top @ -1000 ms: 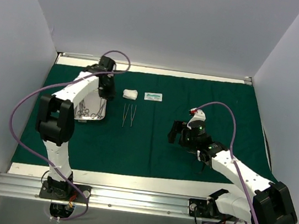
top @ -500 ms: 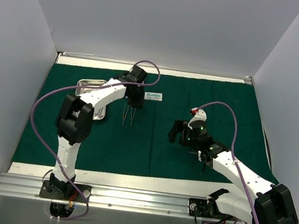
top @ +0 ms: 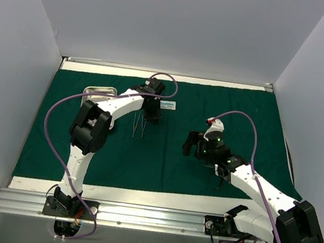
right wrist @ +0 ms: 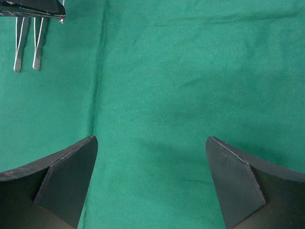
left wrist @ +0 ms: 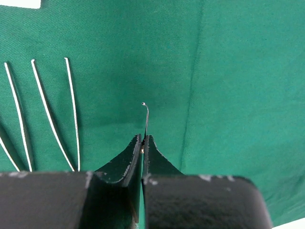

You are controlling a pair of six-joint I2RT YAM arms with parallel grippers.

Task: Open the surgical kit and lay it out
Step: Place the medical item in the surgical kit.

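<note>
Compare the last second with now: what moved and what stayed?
The left pincer swung rightward from over the tray to just right of the tweezers, and is now shut on a thin hooked tool. The right pincer stayed open in place. The tray, tweezers and packet did not move.

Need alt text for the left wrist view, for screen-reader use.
The left claw is shut on a thin hooked metal instrument, whose curved tip sticks out over the green cloth. To its left, silver tweezers lie flat on the cloth.
</note>
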